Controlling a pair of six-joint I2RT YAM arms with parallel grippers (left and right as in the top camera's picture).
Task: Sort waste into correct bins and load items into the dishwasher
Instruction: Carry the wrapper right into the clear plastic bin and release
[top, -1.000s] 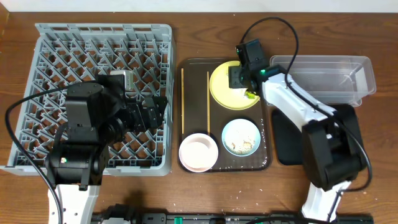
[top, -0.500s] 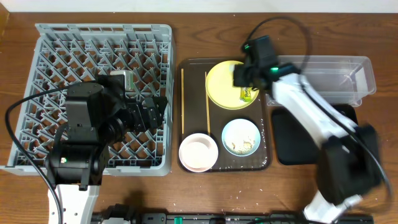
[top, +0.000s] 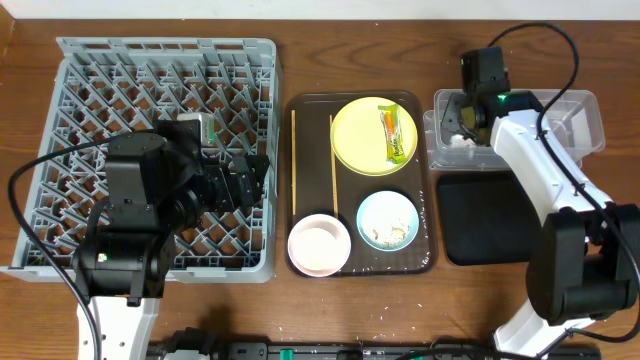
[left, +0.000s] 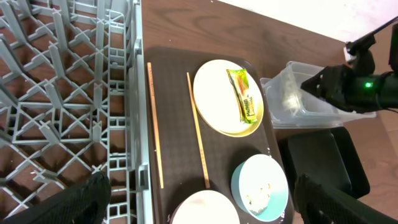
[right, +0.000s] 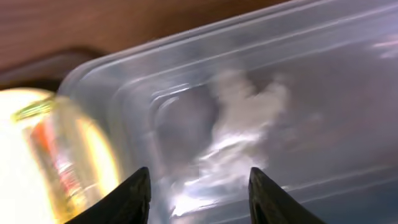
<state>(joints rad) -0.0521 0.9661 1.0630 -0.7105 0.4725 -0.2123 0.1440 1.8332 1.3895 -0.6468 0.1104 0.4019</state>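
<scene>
The clear tub (top: 560, 125) stands at the back right, with a crumpled white paper bit (top: 458, 139) in its left end. My right gripper (top: 463, 118) hangs open and empty over that end; in the right wrist view the paper (right: 242, 118) lies inside the tub (right: 323, 81) beyond my open fingers (right: 199, 193). The yellow plate (top: 365, 140) holds the yellow-green wrapper (top: 397, 135). The light blue bowl (top: 387, 220) holds crumbs. The white-pink bowl (top: 319, 243) and two chopsticks (top: 293, 160) also lie on the brown tray. My left gripper (top: 250, 178) is open over the dish rack (top: 120, 70). The cup is out of view.
The dark brown serving tray (top: 425, 262) sits between the rack and the bins. The glossy black tray (top: 480, 220) lies in front of the tub, under my right arm. The left wrist view shows the plate (left: 214, 99), the wrapper (left: 245, 102) and the rack edge (left: 134, 124).
My right gripper has moved right from over the yellow plate to the clear tub's left end. A white paper bit now lies in the tub. The left arm has not moved.
</scene>
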